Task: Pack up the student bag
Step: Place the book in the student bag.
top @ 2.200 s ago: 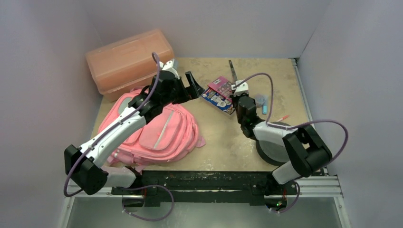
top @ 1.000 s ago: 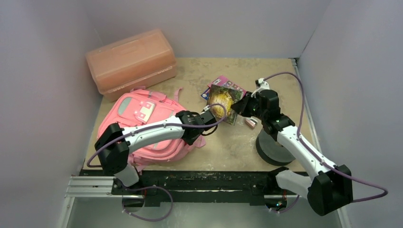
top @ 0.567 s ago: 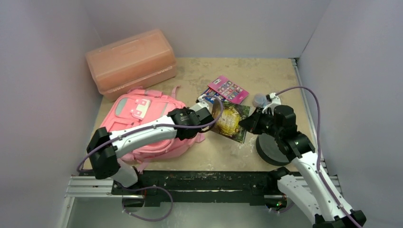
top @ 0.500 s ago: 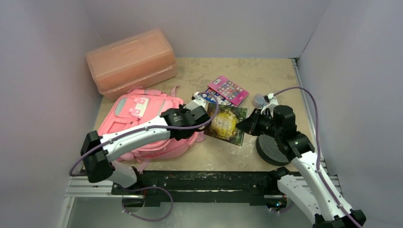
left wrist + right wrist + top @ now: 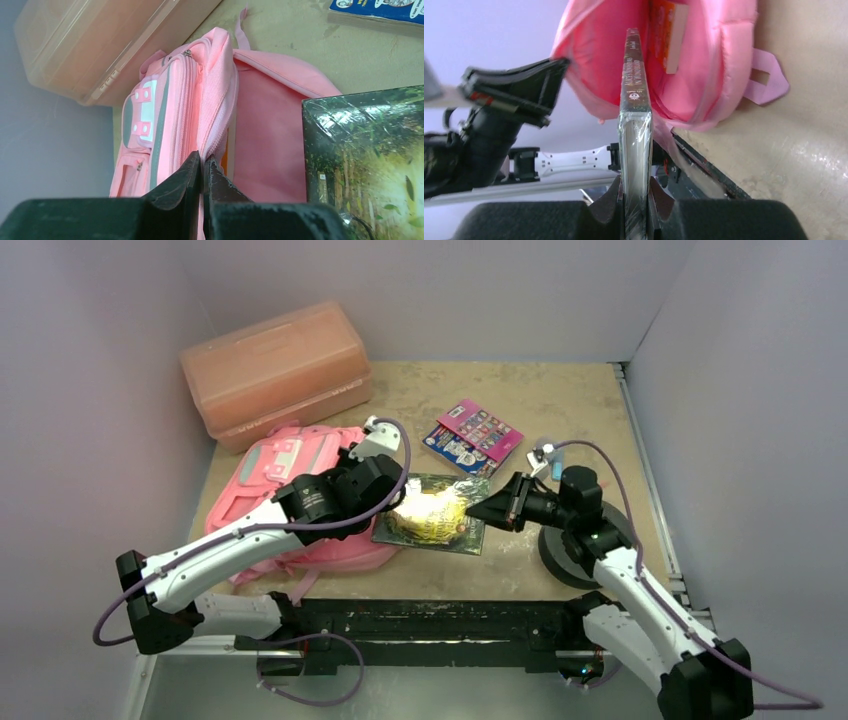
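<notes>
My left claw (image 5: 202, 162) is clenched on the opening's edge of the soft pink fabric backpack (image 5: 215, 90). The backpack lies at the left of the beige table (image 5: 570, 405), just in front of the salmon-orange plastic box (image 5: 270, 360). My right claw (image 5: 635, 189) grips a shrink-wrapped green-and-yellow book (image 5: 634, 100), whose far end is at the bag's open mouth.

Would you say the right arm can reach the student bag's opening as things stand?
Probably yes: the left end effector pinches the student bag open, and the book faces its mouth unobstructed.
</notes>
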{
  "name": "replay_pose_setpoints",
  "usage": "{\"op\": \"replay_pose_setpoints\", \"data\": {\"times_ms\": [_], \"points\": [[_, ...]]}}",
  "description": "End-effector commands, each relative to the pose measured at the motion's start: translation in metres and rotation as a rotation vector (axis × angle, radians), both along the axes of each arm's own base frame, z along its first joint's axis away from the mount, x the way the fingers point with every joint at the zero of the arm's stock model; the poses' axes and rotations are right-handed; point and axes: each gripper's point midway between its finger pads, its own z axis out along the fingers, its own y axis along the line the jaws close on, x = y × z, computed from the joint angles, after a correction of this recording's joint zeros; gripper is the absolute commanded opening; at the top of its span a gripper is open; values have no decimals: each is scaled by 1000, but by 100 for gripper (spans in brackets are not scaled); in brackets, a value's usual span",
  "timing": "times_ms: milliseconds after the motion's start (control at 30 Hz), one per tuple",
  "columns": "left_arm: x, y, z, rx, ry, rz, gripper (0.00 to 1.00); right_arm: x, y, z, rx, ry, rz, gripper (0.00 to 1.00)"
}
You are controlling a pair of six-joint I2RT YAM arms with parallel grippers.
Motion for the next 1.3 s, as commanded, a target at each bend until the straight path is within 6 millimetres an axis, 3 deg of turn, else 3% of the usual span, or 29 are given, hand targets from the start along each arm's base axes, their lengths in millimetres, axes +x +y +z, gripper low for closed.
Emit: {"op": "replay_pose_setpoints", "data": {"times_ms": [0,300,633,967,1133,1267], "points": [[6,-1,38,-119,-121,4,0,5,18,26,221,33,20,0],[3,-2,40,-134,-112,-36,0,37,80,44,306,19,-10,0],[4,-2,57,-118,-143,-72,0,79,161,48,318,2,-21,0],[10,1,76,-107,-224,-82,0,101,236,23,301,-80,-95,0],[12,0,72,-89,-241,-97,0,102,270,16,301,-154,-101,0],[12,0,66,-76,-237,-99,0,111,283,-4,255,-186,-188,0]]}}
